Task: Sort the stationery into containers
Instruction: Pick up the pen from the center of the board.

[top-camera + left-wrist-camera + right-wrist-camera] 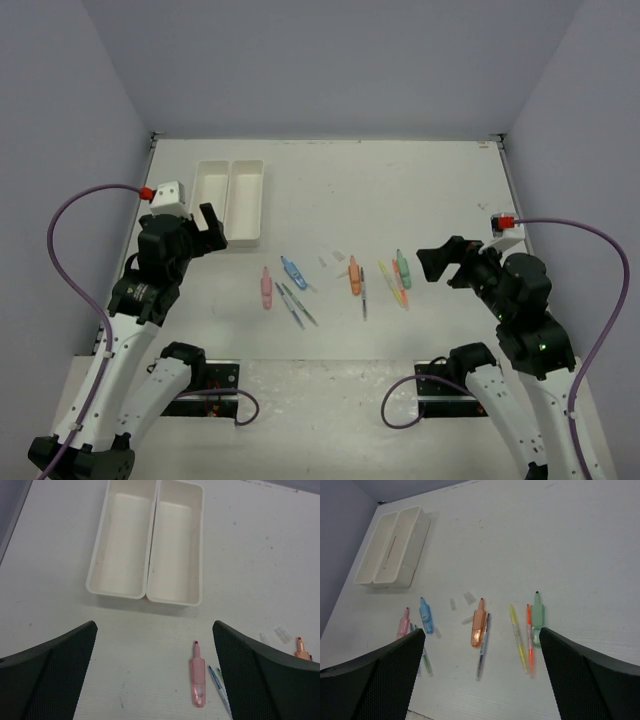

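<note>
The stationery lies loose on the white table. A pink highlighter (266,289), a blue highlighter (294,271) and two thin pens (297,305) sit left of centre. An orange highlighter (478,625), a dark pen (483,650), a yellow marker (518,637), an orange marker (529,635) and a green highlighter (537,617) lie right of centre. The two joined white containers (230,172) stand at the back left, with nothing in them. My left gripper (154,630) hovers open just in front of the containers (151,545). My right gripper (482,632) hangs open, off the table, just to the right of the right group.
A few small clear caps (340,260) lie between the blue and orange highlighters. Grey walls close in the table on the left, back and right. Both arm bases sit at the near edge.
</note>
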`<state>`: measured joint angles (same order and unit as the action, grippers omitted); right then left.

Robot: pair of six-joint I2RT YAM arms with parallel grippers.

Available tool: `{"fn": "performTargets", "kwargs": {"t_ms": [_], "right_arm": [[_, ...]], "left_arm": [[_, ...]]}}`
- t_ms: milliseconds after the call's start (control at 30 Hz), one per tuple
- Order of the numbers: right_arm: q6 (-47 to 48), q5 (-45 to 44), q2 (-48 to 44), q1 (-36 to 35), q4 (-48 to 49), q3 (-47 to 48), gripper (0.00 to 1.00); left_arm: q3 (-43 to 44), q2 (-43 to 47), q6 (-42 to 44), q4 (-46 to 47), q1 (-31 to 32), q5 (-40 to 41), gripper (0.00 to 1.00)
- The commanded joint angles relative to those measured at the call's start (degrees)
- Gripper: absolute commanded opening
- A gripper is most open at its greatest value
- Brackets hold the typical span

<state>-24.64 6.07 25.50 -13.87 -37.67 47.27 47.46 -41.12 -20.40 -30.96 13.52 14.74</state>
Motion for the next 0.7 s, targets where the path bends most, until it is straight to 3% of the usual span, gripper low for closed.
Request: {"fn": "performTargets", "kwargs": {"t_ms": [0, 167, 333, 500, 567, 633, 667], "right_arm": [[-1.1, 0.5, 0.1, -0.2, 2.6, -0.4, 0.99], [-2.5, 4.5, 1.4, -0.2, 4.4, -1.4, 0.99], [-4.6, 8.9, 11.1, -2.4, 5.3, -1.8, 0.99], [-9.7, -10.9, 28.9, -20.3, 5.0, -2.1, 0.97], [-12.4, -17.0, 34.1, -23.1, 4.8, -1.7, 0.91], [-14.1, -19.7, 38.8, -25.7, 5.8, -1.7, 0.78], [-14.9, -20.2, 40.9, -28.2, 6.6, -1.8, 0.67]], "left_arm": [[0.5, 0.5, 0.1, 1.3, -0.6, 1.0, 1.00], [0.2, 0.9, -1.5, 0.9, -0.6, 2.6, 1.00], [0.0, 0.5, -3.4, 0.2, -1.4, 3.0, 1.00], [0.3, -1.4, -2.5, -0.2, -2.1, 1.0, 1.00], [0.3, -1.2, -2.2, 0.1, -2.1, 0.2, 1.00], [0.2, -0.9, -2.1, 0.4, -2.1, 0.1, 1.00], [0.1, -0.7, -2.0, 0.4, -2.1, 0.0, 1.00]]}}
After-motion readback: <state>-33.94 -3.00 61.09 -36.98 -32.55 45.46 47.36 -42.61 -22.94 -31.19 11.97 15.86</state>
